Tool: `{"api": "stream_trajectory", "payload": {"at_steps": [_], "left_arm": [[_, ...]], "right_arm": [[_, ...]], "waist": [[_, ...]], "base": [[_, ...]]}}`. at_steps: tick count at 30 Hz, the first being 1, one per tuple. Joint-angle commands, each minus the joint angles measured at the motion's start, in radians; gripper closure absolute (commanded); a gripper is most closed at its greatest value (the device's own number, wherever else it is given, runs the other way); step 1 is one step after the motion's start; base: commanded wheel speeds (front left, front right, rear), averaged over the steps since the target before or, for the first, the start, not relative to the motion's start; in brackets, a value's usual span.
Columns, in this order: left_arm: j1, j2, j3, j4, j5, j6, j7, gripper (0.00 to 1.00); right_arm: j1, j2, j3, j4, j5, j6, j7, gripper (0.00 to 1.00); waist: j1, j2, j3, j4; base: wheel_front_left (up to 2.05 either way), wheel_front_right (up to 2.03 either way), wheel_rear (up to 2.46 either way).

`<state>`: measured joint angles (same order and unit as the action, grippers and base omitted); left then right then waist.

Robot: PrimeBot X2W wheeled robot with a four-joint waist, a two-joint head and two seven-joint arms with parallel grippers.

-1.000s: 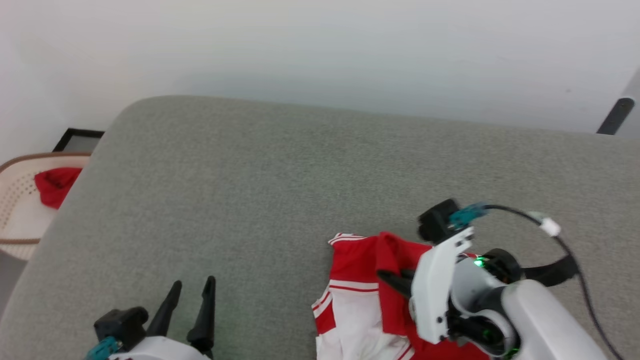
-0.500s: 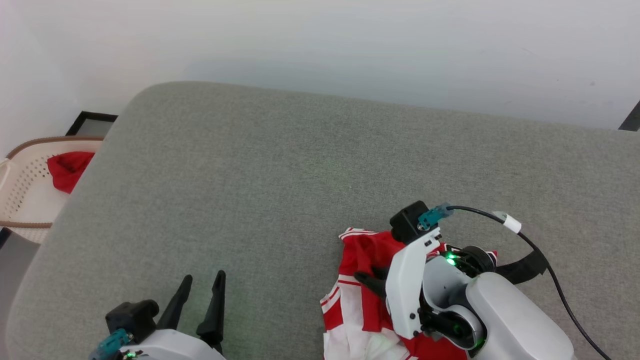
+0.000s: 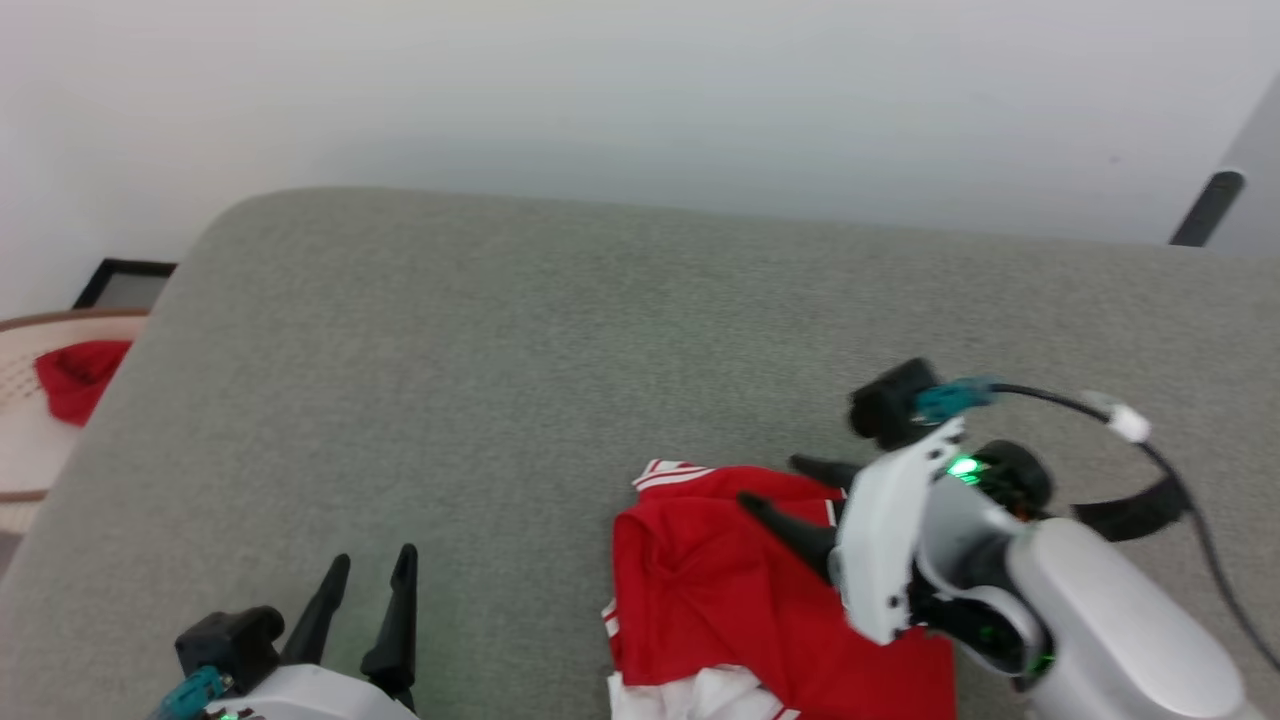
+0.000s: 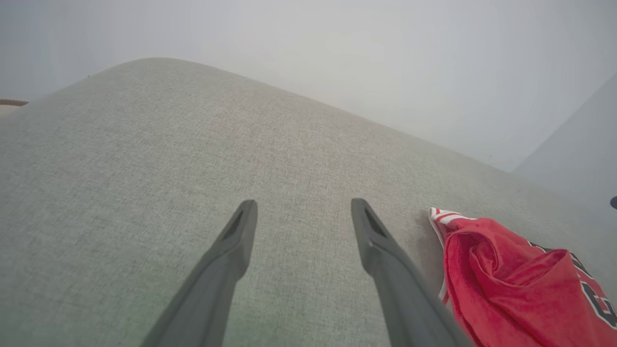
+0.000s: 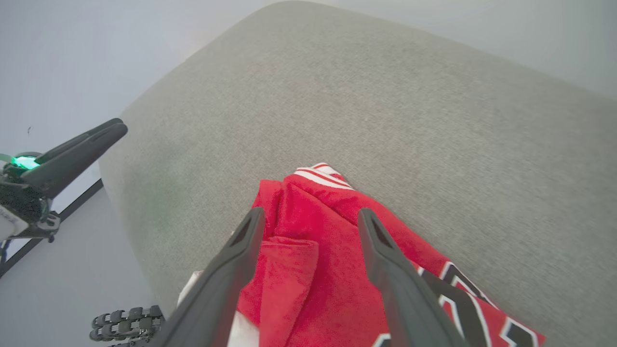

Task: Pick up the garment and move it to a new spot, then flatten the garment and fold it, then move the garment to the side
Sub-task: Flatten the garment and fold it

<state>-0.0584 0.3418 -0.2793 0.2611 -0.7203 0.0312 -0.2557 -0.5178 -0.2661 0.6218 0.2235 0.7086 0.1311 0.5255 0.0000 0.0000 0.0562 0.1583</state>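
Right gripper (image 3: pixel 775 482): jaws spread wide, nothing between them, tips well above the garment (image 3: pixel 720 590). Garment lies crumpled, red side up, at 5 o'clock on the cushion (image 3: pixel 480 330), white part by the near edge. Left gripper (image 3: pixel 372 558) at 7 o'clock, wide open, empty, apart from the cloth.

Risks, as I judge: a pinch here would take several layers, so flattening drags the whole heap. A pull toward 6 o'clock could slide it off the edge.

Garment (image 3: pixel 720 590): on cushion (image 3: pixel 500 350), beneath right gripper (image 3: pixel 770 480).
Left gripper (image 3: pixel 374 555): over cushion, garment to its right.
Basket (image 3: pixel 25 440): beyond cushion, left.
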Motion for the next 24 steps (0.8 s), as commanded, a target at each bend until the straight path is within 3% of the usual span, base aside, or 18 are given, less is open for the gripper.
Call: {"api": "stream_trajectory", "payload": {"at_steps": [1, 13, 24], "left_arm": [[0.007, 0.005, 0.004, -0.004, 0.005, 0.003, -0.005, 0.0], [0.047, 0.044, 0.02, -0.04, 0.016, 0.019, -0.003, 0.0], [0.087, 0.074, 0.034, -0.049, 0.007, 0.019, -0.003, 0.0]], "right_arm": [[0.019, -0.013, -0.011, -0.012, -0.013, -0.001, -0.017, 0.0], [0.155, -0.127, -0.17, -0.089, -0.048, -0.001, -0.225, 0.0], [0.343, -0.138, -0.328, -0.074, -0.074, -0.001, -0.394, 0.0]], "waist": [[0.0, 0.0, -0.007, -0.023], [0.0, 0.0, -0.033, -0.131], [0.0, 0.0, -0.07, -0.17]], "base": [[0.0, 0.0, 0.0], [0.0, 0.0, 0.0], [0.0, 0.0, 0.0]]}}
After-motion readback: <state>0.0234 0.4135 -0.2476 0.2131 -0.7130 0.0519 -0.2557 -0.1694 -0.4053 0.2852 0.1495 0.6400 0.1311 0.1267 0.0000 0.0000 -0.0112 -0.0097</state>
